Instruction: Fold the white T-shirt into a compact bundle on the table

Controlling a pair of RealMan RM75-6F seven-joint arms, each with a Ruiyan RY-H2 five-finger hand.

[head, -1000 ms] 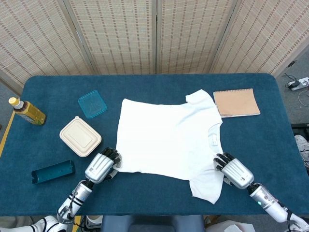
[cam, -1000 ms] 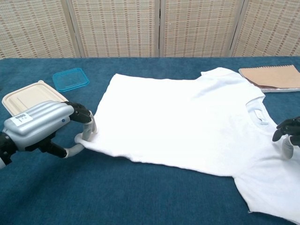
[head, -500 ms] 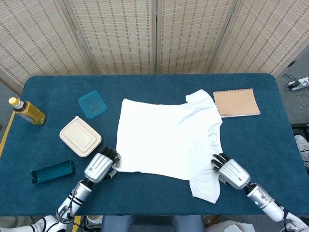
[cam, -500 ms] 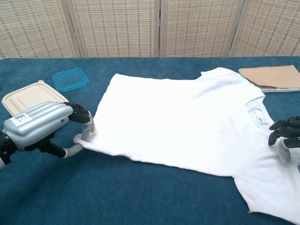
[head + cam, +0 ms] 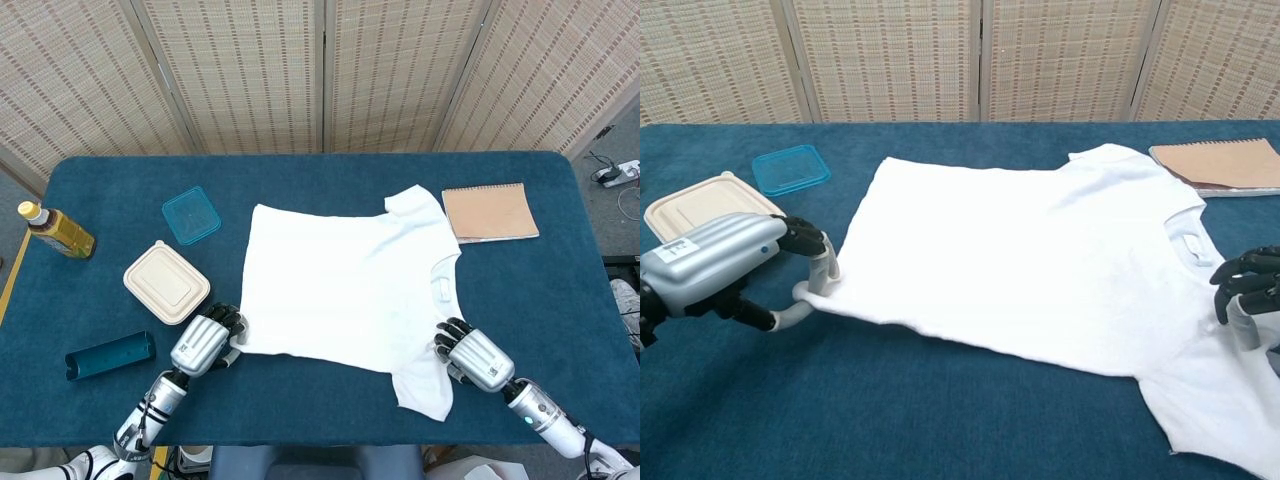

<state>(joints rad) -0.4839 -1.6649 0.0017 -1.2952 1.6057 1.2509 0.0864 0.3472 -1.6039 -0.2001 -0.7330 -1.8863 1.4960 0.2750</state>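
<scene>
- The white T-shirt (image 5: 350, 295) lay spread flat at the middle of the table (image 5: 300, 172), with its collar toward the robot's right and its hem toward the left.
- No fold was visible in the fabric; the task was judged to be at its first step, with every fold and the final compacting still to do.
- The left hand (image 5: 725, 270) was at the near hem corner, fingers closed on the fabric edge in a pinch; the corner was drawn slightly outward.
- The right hand (image 5: 470, 355) rested at the near sleeve beside the collar, fingers curled. Whether it actually held cloth could not be told, since the chest view cut the hand off at the frame edge.
- Other items stood clear of the shirt: a notebook (image 5: 489, 212), a beige lunch box (image 5: 167, 282), a blue lid (image 5: 191, 215), a teal case (image 5: 110, 355) and a bottle (image 5: 56, 231).
</scene>
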